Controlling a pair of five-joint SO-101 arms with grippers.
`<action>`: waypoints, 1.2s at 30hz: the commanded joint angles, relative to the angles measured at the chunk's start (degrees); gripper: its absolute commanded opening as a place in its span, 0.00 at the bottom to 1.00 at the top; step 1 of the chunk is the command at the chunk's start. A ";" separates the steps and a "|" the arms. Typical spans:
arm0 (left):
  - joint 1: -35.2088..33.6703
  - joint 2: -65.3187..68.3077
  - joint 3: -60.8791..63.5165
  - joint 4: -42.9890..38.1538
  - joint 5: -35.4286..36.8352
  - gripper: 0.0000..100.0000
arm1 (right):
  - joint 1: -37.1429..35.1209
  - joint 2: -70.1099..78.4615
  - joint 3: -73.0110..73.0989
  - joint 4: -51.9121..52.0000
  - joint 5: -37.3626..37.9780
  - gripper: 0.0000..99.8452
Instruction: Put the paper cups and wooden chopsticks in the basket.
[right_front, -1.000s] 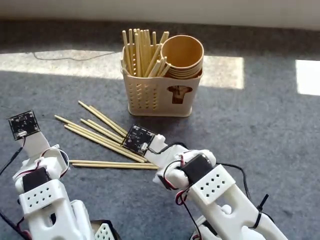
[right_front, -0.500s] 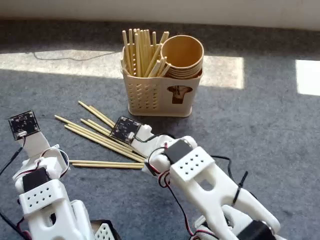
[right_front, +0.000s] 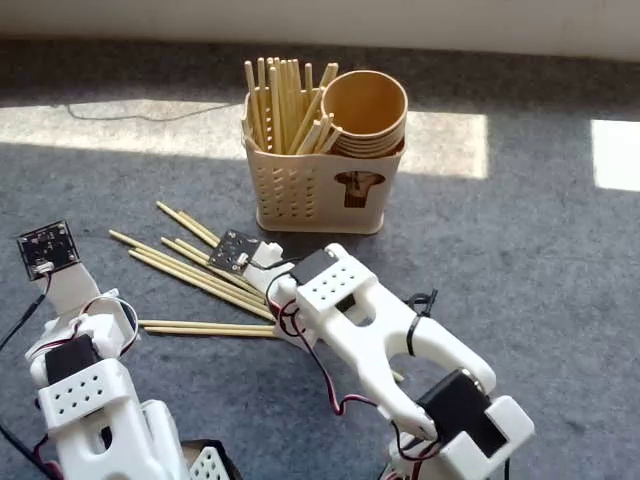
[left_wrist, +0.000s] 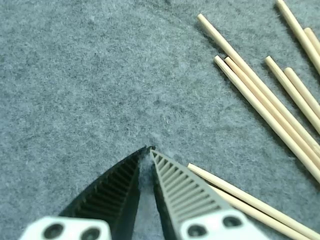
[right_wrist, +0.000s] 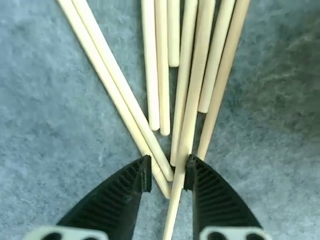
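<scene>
A cream basket (right_front: 300, 190) stands at the back, holding several upright chopsticks (right_front: 283, 100) and stacked paper cups (right_front: 365, 108). Several loose wooden chopsticks (right_front: 185, 263) lie fanned on the grey carpet in front of it. The right arm (right_front: 335, 300) leans over their near ends. In its wrist view my right gripper (right_wrist: 167, 174) is open and low over the carpet, with the ends of a few chopsticks (right_wrist: 182, 100) lying between its fingertips. My left gripper (left_wrist: 150, 149) is shut on nothing, pointing at bare carpet, with two chopsticks (left_wrist: 245, 200) just beside one finger.
The left arm (right_front: 75, 370) stands at the near left corner. Grey carpet (right_front: 520, 260) covers the whole floor, with sunlit strips behind the basket. A thin cable (right_front: 130, 113) lies at the back left.
The right arm has swung left and forward, bringing its gripper down over the ends of the loose chopsticks. The left arm has not moved.
</scene>
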 joint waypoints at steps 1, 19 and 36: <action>-0.40 -1.27 -0.48 -0.97 -0.35 0.00 | -0.04 1.10 -3.12 -1.10 -0.53 0.08; -0.40 -1.27 -0.48 -0.97 -0.35 0.00 | 3.38 -14.73 -2.86 6.73 -0.70 0.01; -0.48 -1.27 -0.48 -0.97 -0.35 0.00 | 5.23 -37.76 -12.70 10.77 -29.36 0.01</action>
